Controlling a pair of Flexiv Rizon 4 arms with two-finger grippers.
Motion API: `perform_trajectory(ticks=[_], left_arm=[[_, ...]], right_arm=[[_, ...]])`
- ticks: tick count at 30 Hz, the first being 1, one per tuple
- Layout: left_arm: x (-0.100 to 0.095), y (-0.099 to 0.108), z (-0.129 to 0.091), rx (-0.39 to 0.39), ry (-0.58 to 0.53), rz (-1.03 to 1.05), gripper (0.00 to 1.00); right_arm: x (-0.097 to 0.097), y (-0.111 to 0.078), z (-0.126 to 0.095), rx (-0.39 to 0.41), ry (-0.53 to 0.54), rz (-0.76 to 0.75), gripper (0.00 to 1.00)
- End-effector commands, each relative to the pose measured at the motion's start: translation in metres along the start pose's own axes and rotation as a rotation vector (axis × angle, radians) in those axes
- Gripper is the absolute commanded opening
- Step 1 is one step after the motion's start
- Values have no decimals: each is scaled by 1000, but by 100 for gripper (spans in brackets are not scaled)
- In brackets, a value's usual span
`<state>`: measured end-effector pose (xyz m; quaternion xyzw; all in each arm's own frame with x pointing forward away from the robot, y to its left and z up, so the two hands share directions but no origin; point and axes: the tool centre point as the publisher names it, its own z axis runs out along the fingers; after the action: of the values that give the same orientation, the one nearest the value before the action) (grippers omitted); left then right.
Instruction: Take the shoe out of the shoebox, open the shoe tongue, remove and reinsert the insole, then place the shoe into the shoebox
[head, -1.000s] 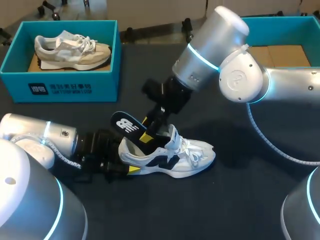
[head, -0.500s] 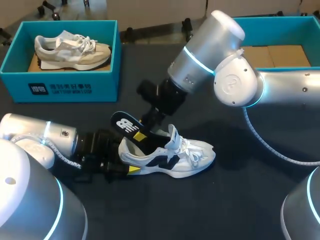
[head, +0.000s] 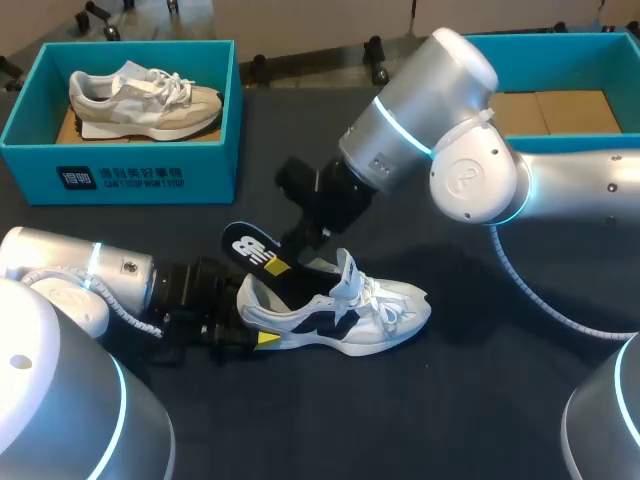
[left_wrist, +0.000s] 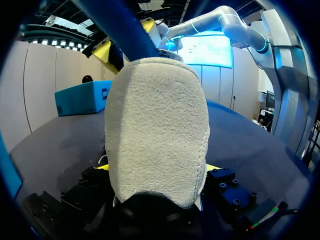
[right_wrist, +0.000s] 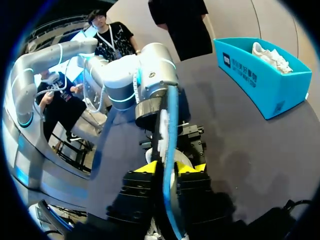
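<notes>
A white shoe (head: 370, 305) with a navy mark lies on its sole on the dark table, toe to the right. My left gripper (head: 250, 320) is at its heel. In the left wrist view the fuzzy heel (left_wrist: 157, 125) fills the gap between the left gripper's (left_wrist: 157, 170) fingers and touches both. A dark blue insole (head: 250, 245) sticks up and back out of the shoe's opening. My right gripper (head: 290, 262) comes down from above. In the right wrist view the insole (right_wrist: 170, 115) runs edge-on between the yellow tips of the right gripper (right_wrist: 170, 170), pinched from both sides.
A teal shoebox (head: 120, 170) stands at the back left with a beige shoe (head: 145, 95) inside. A second teal box (head: 560, 45) with a cardboard bottom is at the back right, behind my right arm. Bare table lies in front of the shoe.
The right gripper's fingers have closed onto the insole, and the right arm has shifted slightly. The left arm and the shoe have stayed put.
</notes>
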<state>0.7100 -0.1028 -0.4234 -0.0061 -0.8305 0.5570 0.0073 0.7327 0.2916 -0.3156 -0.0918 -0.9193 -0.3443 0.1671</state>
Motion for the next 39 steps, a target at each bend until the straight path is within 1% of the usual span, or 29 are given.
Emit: perform_trajectory(ticks=[1, 7, 14, 19, 22, 26, 34, 39], left_arm=[[-2, 2, 3, -4, 1, -1, 0], [-2, 2, 3, -4, 1, -1, 0], [-2, 2, 3, -4, 1, -1, 0], [-2, 2, 3, -4, 1, -1, 0], [-2, 2, 3, -4, 1, -1, 0], [-2, 2, 3, -4, 1, -1, 0], [-2, 2, 3, -4, 1, -1, 0], [-2, 2, 3, -4, 1, -1, 0]], right_arm=[[0, 0, 2, -7, -3, -2, 0], [-1, 3, 4, -20, 14, -11, 0], [-2, 7, 4, -13, 35, -20, 0], [-3, 15, -2, 2, 40, -43, 0], [-2, 21, -8, -23, 14, -65, 0], [1, 31, -16, -84, -5, -98, 0], [2, 58, -34, -129, -35, -143, 0], [0, 73, -45, -176, -47, -168, 0]])
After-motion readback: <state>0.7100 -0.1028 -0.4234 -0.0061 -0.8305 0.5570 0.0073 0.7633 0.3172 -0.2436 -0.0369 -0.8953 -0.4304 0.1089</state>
